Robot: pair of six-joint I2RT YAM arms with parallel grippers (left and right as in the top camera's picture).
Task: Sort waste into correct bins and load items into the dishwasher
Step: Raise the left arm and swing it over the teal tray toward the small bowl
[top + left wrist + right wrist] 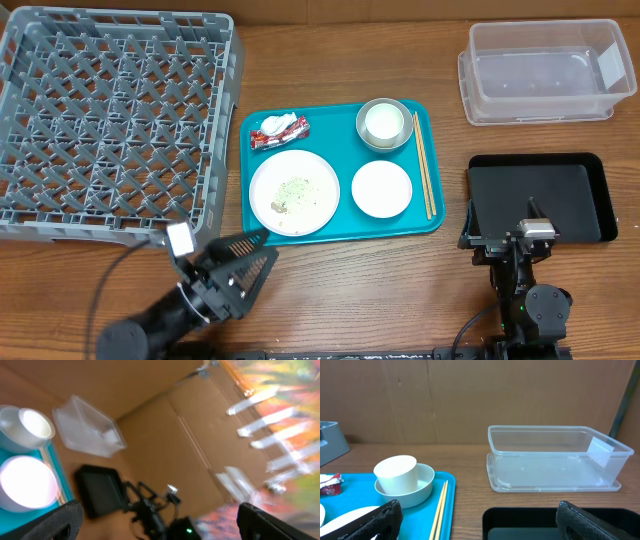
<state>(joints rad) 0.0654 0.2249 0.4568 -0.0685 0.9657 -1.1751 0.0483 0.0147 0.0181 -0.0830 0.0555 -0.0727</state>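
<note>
Left fingers (50, 522) and right fingers (375, 522) wide, empty; chopsticks (424, 180) lengthwise along teal tray's (335, 140) right edge, near-to-far.

The bench (345, 285) held one grey dish rack (110, 120), one teal tray (338, 142), one clear plastic tub (545, 70) and one black tray (540, 190). There were one white plate (293, 192), one small white bowl (381, 188), one steel bowl (361, 120), one white cup (385, 122), two wooden chopsticks (424, 178) and one red-and-white wrapper (282, 130).
</note>
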